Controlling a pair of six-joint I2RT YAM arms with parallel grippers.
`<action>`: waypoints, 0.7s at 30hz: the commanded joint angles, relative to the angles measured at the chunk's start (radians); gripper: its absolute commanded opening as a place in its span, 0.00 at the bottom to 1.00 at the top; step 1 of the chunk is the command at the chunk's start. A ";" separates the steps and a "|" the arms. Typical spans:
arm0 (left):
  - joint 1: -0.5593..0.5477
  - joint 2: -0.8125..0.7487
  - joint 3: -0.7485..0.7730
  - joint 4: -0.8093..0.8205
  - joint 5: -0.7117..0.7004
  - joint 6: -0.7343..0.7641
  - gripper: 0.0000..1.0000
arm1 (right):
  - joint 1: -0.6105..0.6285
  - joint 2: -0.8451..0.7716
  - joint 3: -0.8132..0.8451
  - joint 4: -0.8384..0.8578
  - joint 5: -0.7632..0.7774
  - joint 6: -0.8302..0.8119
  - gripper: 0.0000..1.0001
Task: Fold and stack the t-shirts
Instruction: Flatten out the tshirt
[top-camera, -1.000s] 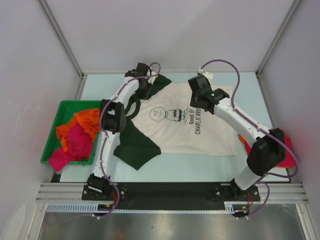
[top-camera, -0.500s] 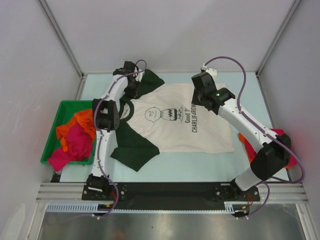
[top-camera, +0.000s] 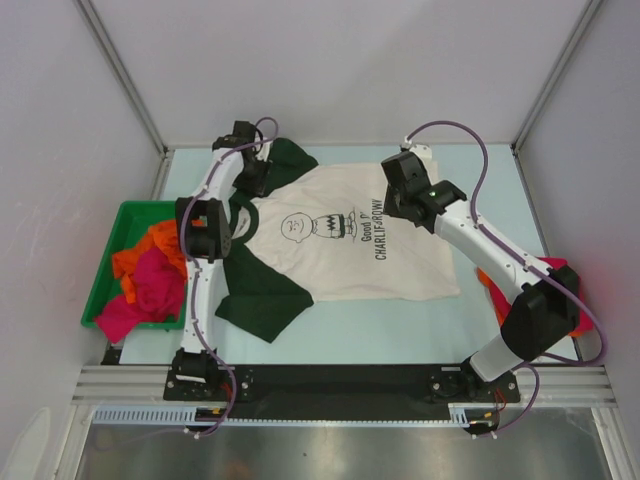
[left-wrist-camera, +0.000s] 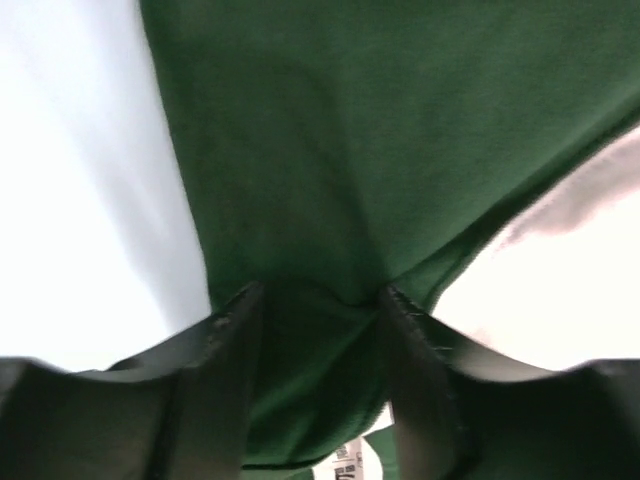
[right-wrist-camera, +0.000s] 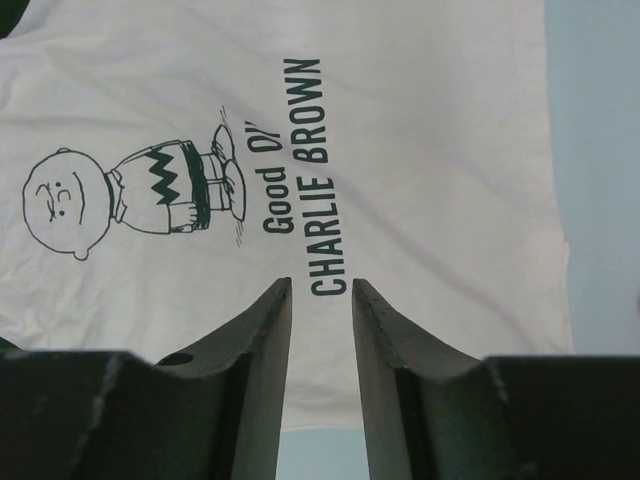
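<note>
At 9 o'clock the green bin (top-camera: 103, 265) holds the orange t-shirt (top-camera: 150, 250) and the pink t-shirt (top-camera: 150, 290), both crumpled. Just beside it, toward 3 o'clock, the cream t-shirt (top-camera: 330, 265) lies spread print-up on the tabletop (top-camera: 400, 330). Its long axis runs 9 to 3, collar toward 9 and hem toward 3.

My left fingers (left-wrist-camera: 225, 350) sit at the shirt's 11 o'clock corner, on the far green sleeve (top-camera: 295, 158). They stand apart with the green cloth running down between them. I cannot tell whether they pinch it or only straddle it. The near green sleeve (top-camera: 262, 300) lies flat at 7 o'clock, close to my left base, so I judge the collar end belongs to my left arm.

My right fingers (right-wrist-camera: 265, 340) hover over the body of the shirt at about 1 o'clock. The gap between them is narrow and holds nothing; only flat cream cloth shows through it. The Charlie Brown print (right-wrist-camera: 300, 175) lies just past their tips. The hem, at 3 o'clock, is nearer this arm, so I judge that any fold along the long axis calls for me to take that end here.

At 4 o'clock, beside my right elbow, lies an orange and crimson bundle (top-camera: 488, 285), partly hidden by the arm
</note>
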 joint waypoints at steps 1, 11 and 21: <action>0.036 -0.149 -0.083 0.043 -0.016 -0.039 0.62 | 0.001 -0.034 -0.008 0.015 0.044 0.001 0.41; 0.034 -0.758 -0.612 0.181 0.096 -0.125 0.73 | 0.010 -0.133 -0.112 -0.031 0.107 0.009 0.70; 0.025 -1.272 -1.105 0.080 0.088 -0.030 0.70 | 0.045 -0.308 -0.302 -0.037 0.100 0.089 0.67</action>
